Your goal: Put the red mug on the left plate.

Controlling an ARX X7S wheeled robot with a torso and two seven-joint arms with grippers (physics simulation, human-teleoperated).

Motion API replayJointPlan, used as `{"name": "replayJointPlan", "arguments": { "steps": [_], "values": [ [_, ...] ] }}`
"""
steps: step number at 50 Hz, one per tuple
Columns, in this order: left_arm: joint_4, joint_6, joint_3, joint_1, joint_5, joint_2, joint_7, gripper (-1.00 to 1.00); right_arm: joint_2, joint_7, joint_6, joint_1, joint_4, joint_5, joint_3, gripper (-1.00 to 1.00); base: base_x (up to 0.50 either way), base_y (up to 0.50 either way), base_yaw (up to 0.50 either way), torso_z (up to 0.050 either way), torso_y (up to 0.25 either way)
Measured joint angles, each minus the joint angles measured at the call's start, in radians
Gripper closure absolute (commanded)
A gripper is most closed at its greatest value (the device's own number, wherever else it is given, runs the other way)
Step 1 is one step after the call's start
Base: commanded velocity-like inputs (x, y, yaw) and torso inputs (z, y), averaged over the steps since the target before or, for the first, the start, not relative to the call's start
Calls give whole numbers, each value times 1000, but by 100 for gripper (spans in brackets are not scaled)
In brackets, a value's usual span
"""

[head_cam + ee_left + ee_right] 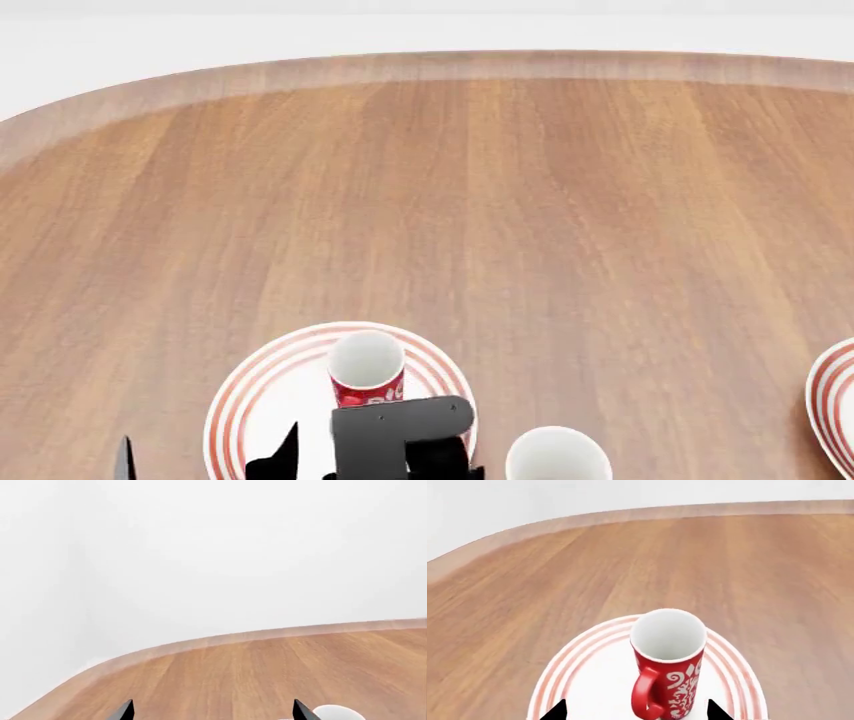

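The red mug (366, 372), with white scrollwork and a white inside, stands upright on the left plate (256, 398), a white plate with red rings. In the right wrist view the mug (668, 672) turns its handle toward the camera on the plate (594, 672). My right gripper (635, 711) is open; its fingertips stand wide on either side of the mug's base and do not touch it. Its black body (400, 432) sits just near of the mug. My left gripper (212, 712) is open and empty, over the table at the plate's left (204, 455).
A plain white mug (558, 455) stands just right of the left plate. The second ringed plate (838, 410) lies at the right edge. The wooden table (507, 200) ends in a rounded far edge. A white rounded thing (337, 712) shows beside the right fingertip in the left wrist view.
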Motion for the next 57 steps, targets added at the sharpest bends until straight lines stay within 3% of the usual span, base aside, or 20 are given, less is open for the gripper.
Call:
{"name": "replayJointPlan", "arguments": {
  "steps": [30,57],
  "values": [
    [229,-44,24,97,107,-45,-52,-100,210,414,-41,-10,-527,-401,-86,-100,0,0,0,0,0],
    [397,-33,54,203,214,-81,-85,-100,280,585,24,-35,-776,-621,-123,-100,0,0,0,0,0]
  ]
}}
